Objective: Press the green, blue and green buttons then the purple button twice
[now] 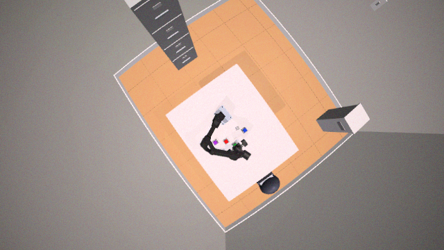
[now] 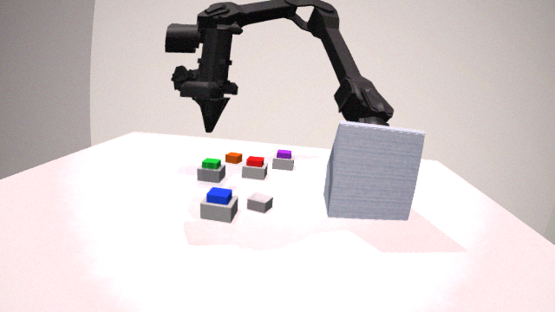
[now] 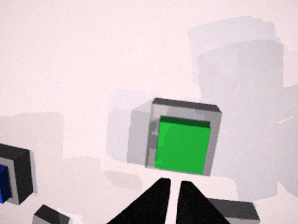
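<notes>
Closed tips poised over green

The gripper (image 1: 236,146) (image 2: 209,131) (image 3: 174,188) hangs above the green button (image 1: 234,144) (image 2: 212,163) (image 3: 183,146), tips down, apart from it, its jaws closed and holding nothing. The green cap stands raised on its grey housing. The blue button (image 1: 244,130) (image 2: 219,195) (image 3: 4,183) is nearer the exterior camera; the red button (image 1: 226,141) (image 2: 255,161) sits between the green and the purple button (image 1: 215,142) (image 2: 284,154). An orange block (image 2: 233,158) lies behind, and a grey block (image 1: 237,128) (image 2: 260,202) (image 3: 51,215) beside blue.

The step in hand is a green press, probably the second one, step three, though the present view alone cannot settle the count. The next move calls for centring the tips over the cap, then a straight push down until it bottoms out and a clean lift. Two purple presses would then remain, with red to be cleared on the way.
</notes>
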`<state>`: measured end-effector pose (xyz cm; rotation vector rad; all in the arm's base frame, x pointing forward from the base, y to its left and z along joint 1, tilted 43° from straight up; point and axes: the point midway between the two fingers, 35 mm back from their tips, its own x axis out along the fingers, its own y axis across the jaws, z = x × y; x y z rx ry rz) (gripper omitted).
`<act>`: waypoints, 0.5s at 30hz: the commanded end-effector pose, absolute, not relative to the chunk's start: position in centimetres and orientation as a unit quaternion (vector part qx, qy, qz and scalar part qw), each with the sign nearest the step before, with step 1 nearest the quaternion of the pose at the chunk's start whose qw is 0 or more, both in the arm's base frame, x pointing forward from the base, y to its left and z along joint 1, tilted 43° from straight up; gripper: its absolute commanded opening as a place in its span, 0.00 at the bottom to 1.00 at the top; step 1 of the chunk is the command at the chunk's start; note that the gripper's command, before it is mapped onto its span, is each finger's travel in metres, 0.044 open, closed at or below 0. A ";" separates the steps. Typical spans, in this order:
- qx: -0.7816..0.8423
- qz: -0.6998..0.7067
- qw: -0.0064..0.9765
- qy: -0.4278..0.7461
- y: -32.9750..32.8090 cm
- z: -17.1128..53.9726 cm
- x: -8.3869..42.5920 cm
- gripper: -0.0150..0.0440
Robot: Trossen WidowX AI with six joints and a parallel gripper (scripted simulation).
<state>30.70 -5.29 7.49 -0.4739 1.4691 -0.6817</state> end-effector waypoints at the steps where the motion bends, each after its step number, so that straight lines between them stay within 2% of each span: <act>1: -0.213 -0.307 0.656 0.655 -7.7 5.5 30.0 0.29; 15: -0.213 -0.307 0.656 0.655 -8.9 4.2 30.0 0.29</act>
